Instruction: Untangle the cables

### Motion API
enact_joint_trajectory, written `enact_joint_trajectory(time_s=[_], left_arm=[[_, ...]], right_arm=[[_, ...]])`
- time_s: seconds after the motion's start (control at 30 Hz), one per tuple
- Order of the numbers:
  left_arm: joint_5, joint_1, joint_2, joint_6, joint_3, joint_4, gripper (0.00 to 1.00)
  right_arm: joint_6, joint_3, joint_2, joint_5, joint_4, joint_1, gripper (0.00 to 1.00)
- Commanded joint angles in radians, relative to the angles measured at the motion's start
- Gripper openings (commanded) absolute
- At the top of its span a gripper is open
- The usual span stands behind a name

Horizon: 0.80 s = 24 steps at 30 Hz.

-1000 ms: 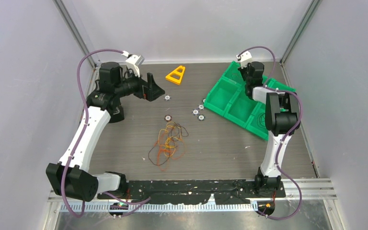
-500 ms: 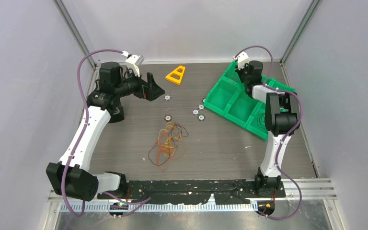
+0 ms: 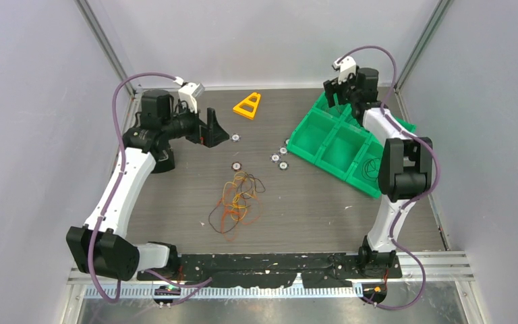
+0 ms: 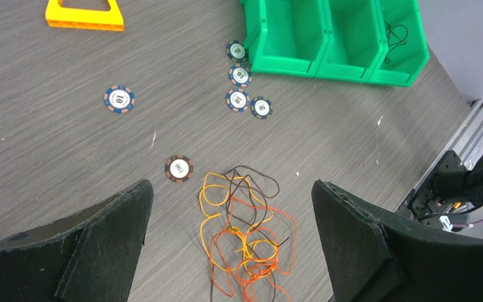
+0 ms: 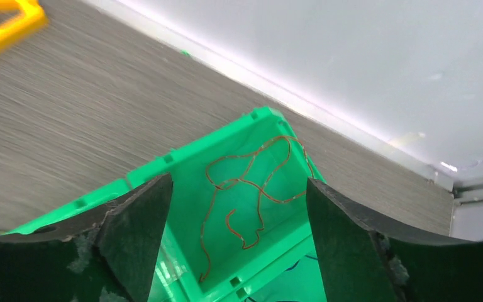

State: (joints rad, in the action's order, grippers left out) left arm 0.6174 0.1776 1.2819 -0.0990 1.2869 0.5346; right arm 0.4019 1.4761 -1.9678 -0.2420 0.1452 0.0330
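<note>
The cables lie as a loose tangle of orange, yellow and dark brown wires mid-table. In the left wrist view the same cables show far below and between the fingers. My left gripper hangs open at the back left, well above the table, holding nothing. My right gripper stands open and empty above the far corner of the green bin. A single thin orange-red cable lies loose in the compartment beneath it. A dark cable sits in the nearest right compartment.
A yellow triangle frame lies at the back. Several round chips are scattered between the tangle and the bin, one chip right beside the tangle. The green bin fills the right back.
My right gripper has lifted and swung toward the back wall over the bin's far compartment, and its jaws now stand apart. The left arm shifted only slightly. The tangle has not moved.
</note>
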Motion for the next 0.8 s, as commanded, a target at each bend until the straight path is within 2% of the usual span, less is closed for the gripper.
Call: enact_joint_trajectory(time_s=[0.0,0.17,0.23,0.3,0.37,0.57,0.63,0.77], left_arm=[[0.036,-0.019,0.02,0.079,0.034,0.064,1.0],[0.117,-0.018,0.065,0.237,0.011,0.187,1.0],[0.127,-0.017,0.095,0.278,-0.018,0.231,0.99],[0.144,-0.014,0.133,0.315,-0.043,0.279,0.91],[0.154,-0.009,0.174,0.34,-0.074,0.315,0.82],[0.215,-0.001,0.271,0.37,-0.16,0.319,0.53],[0.221,0.013,0.283,0.371,-0.195,0.288,0.48],[0.235,0.056,0.292,0.345,-0.256,0.205,0.45]], right_arm=[[-0.071,0.104,0.173,-0.127,-0.117,-0.004,0.88],[-0.063,0.237,0.228,-0.316,-0.526,-0.004,0.94],[-0.069,0.24,0.255,-0.411,-0.671,-0.001,0.96],[-0.081,0.207,0.274,-0.47,-0.79,0.022,0.98],[-0.08,0.151,0.291,-0.506,-0.868,0.058,0.95],[-0.117,-0.012,0.289,-0.502,-0.871,0.239,0.86],[-0.167,-0.048,0.269,-0.512,-0.809,0.293,0.85],[-0.273,-0.096,0.2,-0.537,-0.702,0.388,0.79]])
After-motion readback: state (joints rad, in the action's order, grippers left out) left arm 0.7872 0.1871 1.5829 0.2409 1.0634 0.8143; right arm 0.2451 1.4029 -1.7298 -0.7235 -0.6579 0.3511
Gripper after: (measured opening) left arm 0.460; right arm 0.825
